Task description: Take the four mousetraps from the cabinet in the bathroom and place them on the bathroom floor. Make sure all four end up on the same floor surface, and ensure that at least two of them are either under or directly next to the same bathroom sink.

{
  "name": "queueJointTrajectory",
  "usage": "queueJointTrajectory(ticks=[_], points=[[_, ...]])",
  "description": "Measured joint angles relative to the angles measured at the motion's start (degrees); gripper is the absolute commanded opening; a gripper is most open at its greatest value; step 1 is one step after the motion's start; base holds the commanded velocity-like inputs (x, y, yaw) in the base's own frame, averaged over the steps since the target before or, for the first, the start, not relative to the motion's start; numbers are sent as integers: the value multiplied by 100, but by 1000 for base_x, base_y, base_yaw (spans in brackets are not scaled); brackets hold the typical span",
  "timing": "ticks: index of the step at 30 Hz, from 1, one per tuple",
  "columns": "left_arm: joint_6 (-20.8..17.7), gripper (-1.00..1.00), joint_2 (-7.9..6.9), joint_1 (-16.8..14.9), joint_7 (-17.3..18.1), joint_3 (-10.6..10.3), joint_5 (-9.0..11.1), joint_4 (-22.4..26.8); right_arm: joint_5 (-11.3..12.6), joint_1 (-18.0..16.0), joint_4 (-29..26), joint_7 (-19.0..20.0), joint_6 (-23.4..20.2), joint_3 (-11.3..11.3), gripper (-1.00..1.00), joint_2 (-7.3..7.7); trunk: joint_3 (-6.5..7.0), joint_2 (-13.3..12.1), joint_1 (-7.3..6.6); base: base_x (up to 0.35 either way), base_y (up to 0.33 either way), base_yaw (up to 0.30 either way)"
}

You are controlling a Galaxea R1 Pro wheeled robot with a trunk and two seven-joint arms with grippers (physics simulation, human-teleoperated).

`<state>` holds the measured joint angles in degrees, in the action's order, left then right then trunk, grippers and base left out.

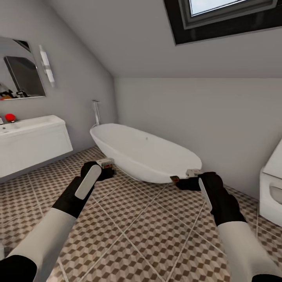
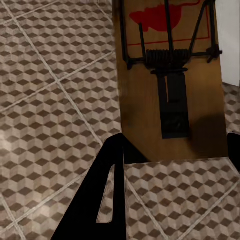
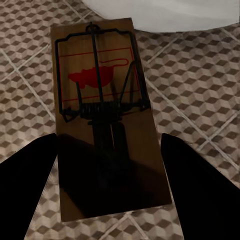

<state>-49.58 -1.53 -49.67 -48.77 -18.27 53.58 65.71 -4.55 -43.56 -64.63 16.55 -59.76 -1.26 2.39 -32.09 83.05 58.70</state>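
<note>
At the far left of the head view the sink [image 1: 31, 145], a long white box-shaped basin, runs off the picture edge; a small red object [image 1: 9, 117] sits on its top, too small to identify. Above it a mirror [image 1: 19, 70] is also cropped, with a slim wall light [image 1: 47, 65] beside it.

The left claw [image 1: 106, 167] is held above the bathroom floor [image 1: 133, 235] in front of the white oval bathtub [image 1: 145, 152]. From the head camera only a small pale-and-brown speck shows at its tip. The left wrist view gives the detail: a mousetrap [image 2: 170, 85], a flat brown wooden slab with a black wire bar, coiled spring and a red mouse print, lies between the dark fingers [image 2: 107, 195], its far end cut by the frame. The claw is clamped on that slab.

The right claw [image 1: 181, 181] hovers just before the tub's near end, a brown sliver poking from it in the head view. Its wrist camera shows the second mousetrap [image 3: 105, 120] nearly whole, same wood, wire and red print, its near end in shadow, pinched between the two black fingers [image 3: 200, 185] on either long side.

The floor tiles are large squares printed with brown, beige and white cubes, with pale grout lines. At the right edge a white square toilet [image 1: 272, 192] is half cropped. A dark-framed skylight [image 1: 227, 15] is cut off by the picture's upper edge.
</note>
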Motion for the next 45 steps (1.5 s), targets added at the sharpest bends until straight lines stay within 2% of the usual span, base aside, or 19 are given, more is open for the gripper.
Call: queueJointTrajectory(ticks=[45], points=[[0,-100,1,0,0,0,2,-9,-8,0,1,-19,0,9,-100,-2,0,0,0,317,0,270]])
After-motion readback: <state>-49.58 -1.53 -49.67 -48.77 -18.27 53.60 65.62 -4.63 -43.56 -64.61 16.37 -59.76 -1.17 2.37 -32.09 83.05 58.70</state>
